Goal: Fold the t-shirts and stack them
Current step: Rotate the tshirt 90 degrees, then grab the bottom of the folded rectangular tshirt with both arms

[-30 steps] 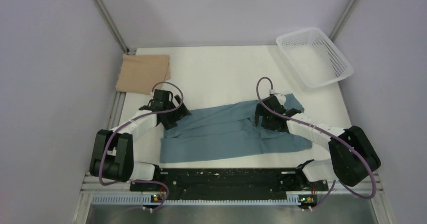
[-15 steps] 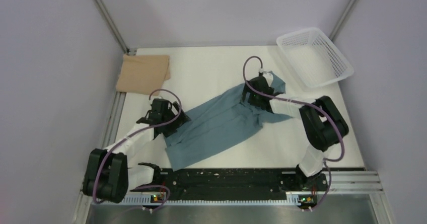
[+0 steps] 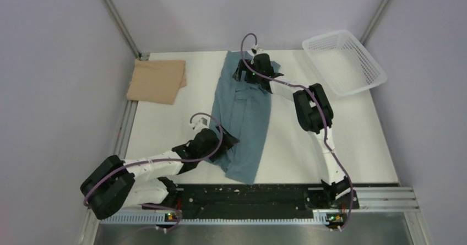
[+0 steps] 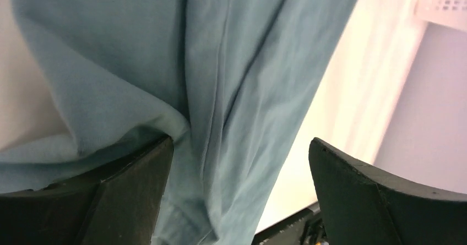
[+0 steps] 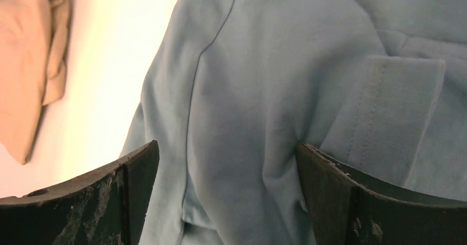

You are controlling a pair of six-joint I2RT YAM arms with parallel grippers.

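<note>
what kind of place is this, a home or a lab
Most likely a robot lab test cell: left arm and right arm bolted to a rail at the edge of a white table, plain walls closing it in, a teal t-shirt spread out.

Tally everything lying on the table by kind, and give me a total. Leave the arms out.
T-shirts: 2 (teal-blue shirt, tan shirt)
Baskets: 1 (white mesh basket)
Total: 3
</note>
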